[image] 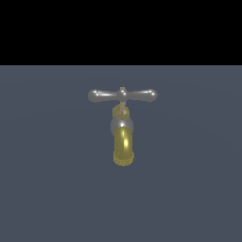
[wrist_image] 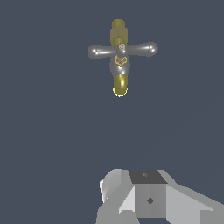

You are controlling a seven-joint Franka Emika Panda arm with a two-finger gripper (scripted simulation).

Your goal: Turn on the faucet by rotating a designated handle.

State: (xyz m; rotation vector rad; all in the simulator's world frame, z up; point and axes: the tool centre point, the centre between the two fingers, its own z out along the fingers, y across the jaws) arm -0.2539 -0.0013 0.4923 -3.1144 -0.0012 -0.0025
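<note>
A flat, matte slate-grey floor (image: 47, 189) lay under the faucet (image: 123, 142), which stood mid-scene with a glossy gold curved spout and grey collar; its slim silver handle (image: 101, 95), bulb-ended, crossed the gold stem level. The blocky grey gripper (wrist_image: 148, 197) sat well apart from it, holding nothing; its opening could not be told.

No readable text, label or number anywhere.

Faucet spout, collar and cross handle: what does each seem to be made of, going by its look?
Spout: polished brass or gold-toned metal, judging by its yellow gloss and bright highlight. Collar: grey metal, duller sheen. Handle: chrome-like silver metal, with sharp glints on its bulbous ends. All are simulator renders, so the materials are only apparent.
</note>
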